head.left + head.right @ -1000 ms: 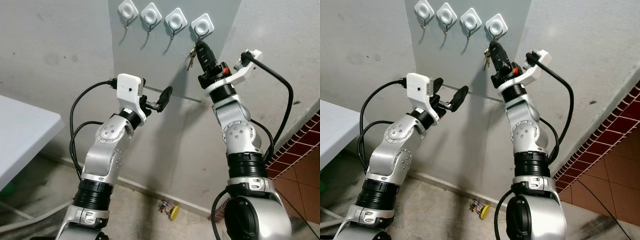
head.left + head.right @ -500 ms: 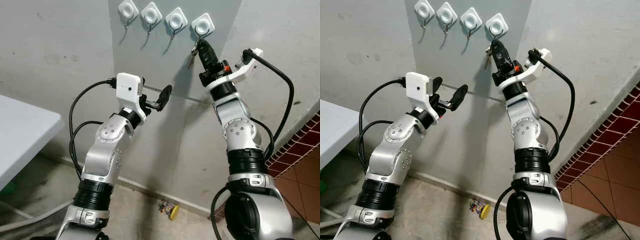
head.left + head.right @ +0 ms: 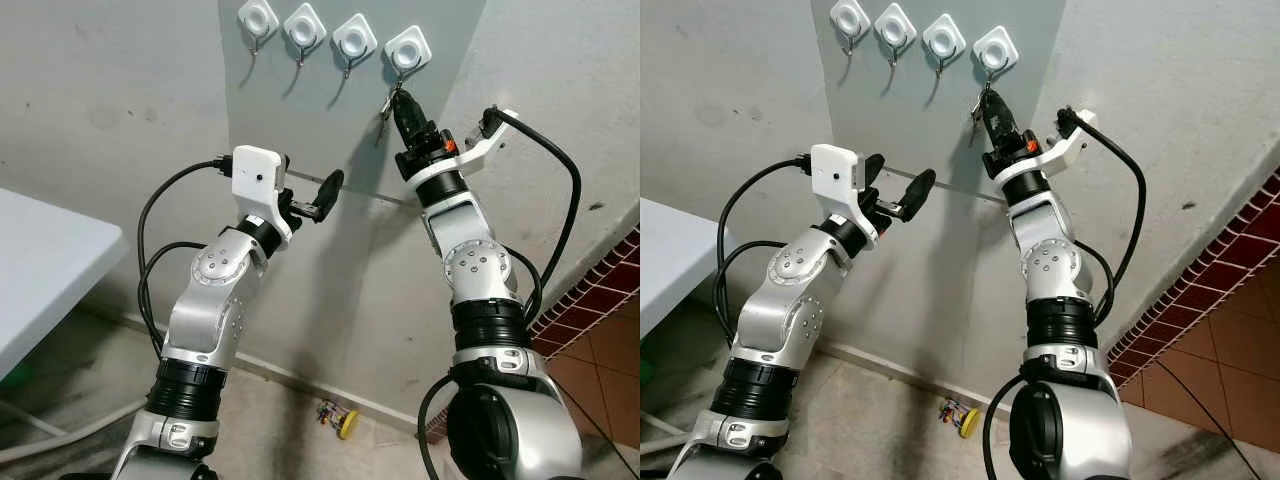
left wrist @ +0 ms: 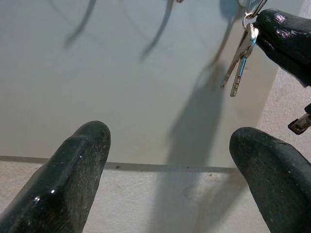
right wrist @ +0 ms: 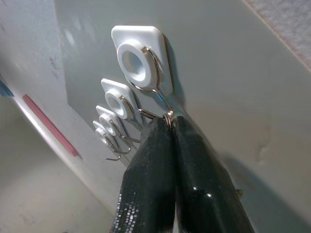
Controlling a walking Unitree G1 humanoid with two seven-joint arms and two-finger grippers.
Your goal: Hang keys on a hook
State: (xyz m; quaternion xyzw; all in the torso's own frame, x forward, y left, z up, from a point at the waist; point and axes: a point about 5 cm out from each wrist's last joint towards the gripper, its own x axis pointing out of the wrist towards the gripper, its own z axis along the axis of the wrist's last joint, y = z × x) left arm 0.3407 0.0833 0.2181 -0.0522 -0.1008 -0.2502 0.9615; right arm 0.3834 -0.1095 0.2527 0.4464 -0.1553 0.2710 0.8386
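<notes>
Keys (image 4: 241,63) dangle from right hand (image 3: 400,97), pinched shut beneath rightmost hook (image 5: 150,73).

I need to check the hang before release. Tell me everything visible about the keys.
The keys are two slim silver metal keys on a thin ring, dangling blades down against the grey panel. The right gripper is shut on their ring just below the rightmost hook; whether the ring sits on the hook is unclear.
</notes>
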